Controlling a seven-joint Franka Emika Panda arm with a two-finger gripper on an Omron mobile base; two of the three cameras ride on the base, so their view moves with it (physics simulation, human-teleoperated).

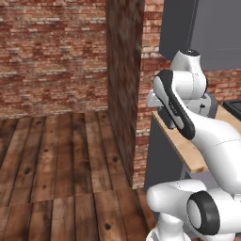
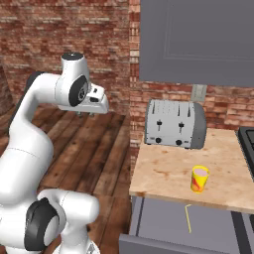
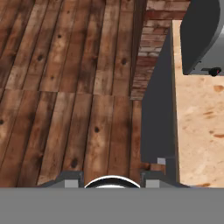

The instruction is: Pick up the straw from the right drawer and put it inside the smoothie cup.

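The right drawer [image 2: 158,218] stands pulled out below the counter. The straw [image 2: 188,218], thin and pale yellow, lies on its grey floor. The smoothie cup [image 2: 199,178], yellow with a red-orange mark, stands upright on the wooden counter [image 2: 163,173] near its front edge. My gripper [image 2: 85,114] hangs over the wooden floor, left of the counter and well away from the drawer and the cup. In the hand view my gripper [image 3: 113,180] is open, its fingertips [image 3: 72,179] apart with nothing between them, pointing down at the floorboards.
A silver toaster [image 2: 174,124] stands at the back of the counter, under a grey upper cabinet [image 2: 198,39]. The toaster [image 3: 203,35] and the counter edge [image 3: 197,122] lie to the right in the hand view. A brick pillar [image 1: 124,84] stands left of the counter.
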